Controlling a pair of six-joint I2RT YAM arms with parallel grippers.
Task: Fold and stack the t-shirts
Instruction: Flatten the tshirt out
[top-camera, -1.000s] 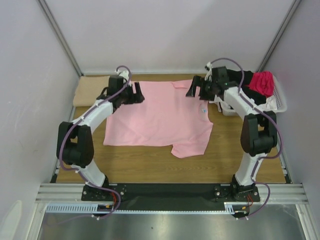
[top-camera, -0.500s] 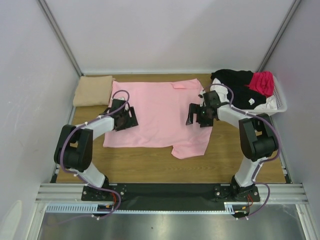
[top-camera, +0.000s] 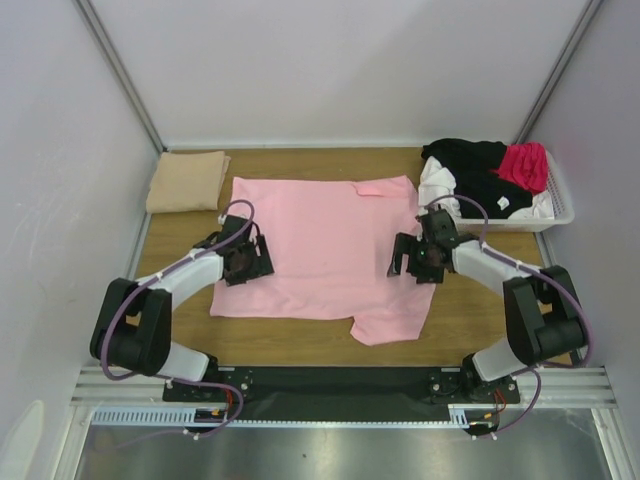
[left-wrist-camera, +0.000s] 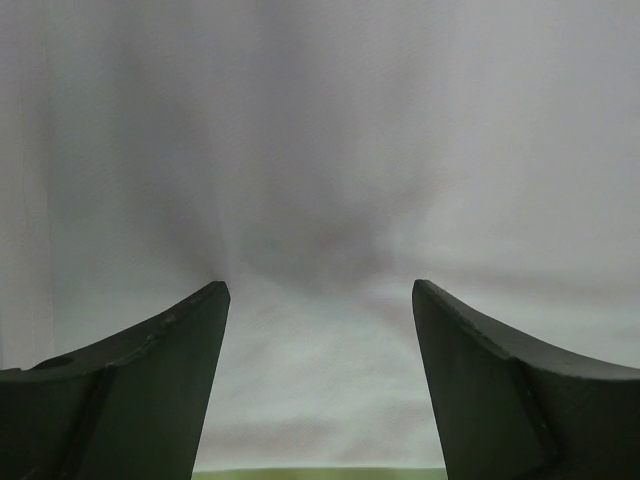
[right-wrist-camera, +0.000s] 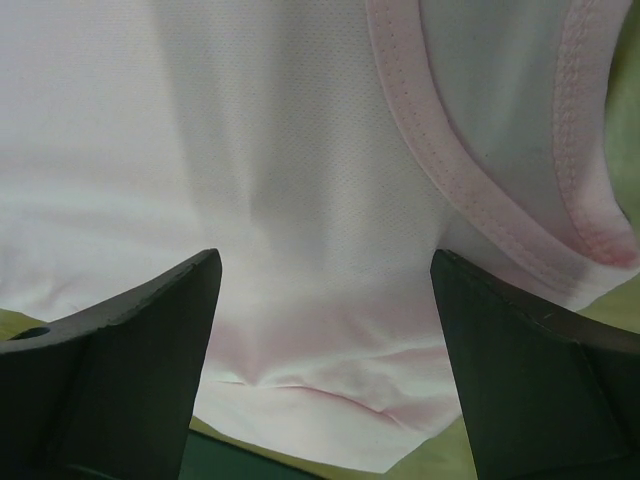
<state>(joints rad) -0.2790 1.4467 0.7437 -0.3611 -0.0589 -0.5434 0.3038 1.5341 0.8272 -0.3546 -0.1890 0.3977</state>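
Note:
A light pink t-shirt lies spread flat mid-table, with one sleeve pointing to the near edge. My left gripper is low over its left edge and stands open. In the left wrist view the pale cloth fills the gap between the fingers. My right gripper is open over the shirt's right edge. The right wrist view shows the pink cloth, its ribbed collar and a small crease between the jaws. A folded tan t-shirt lies at the back left.
A white basket at the back right holds black, magenta and white shirts. Pale walls close in the table on three sides. Bare wood shows along the near edge.
Both grippers came from the shirt's far corners toward me, down along its left and right sides. The pink shirt now lies slightly nearer and flatter. The right jaws have narrowed a little.

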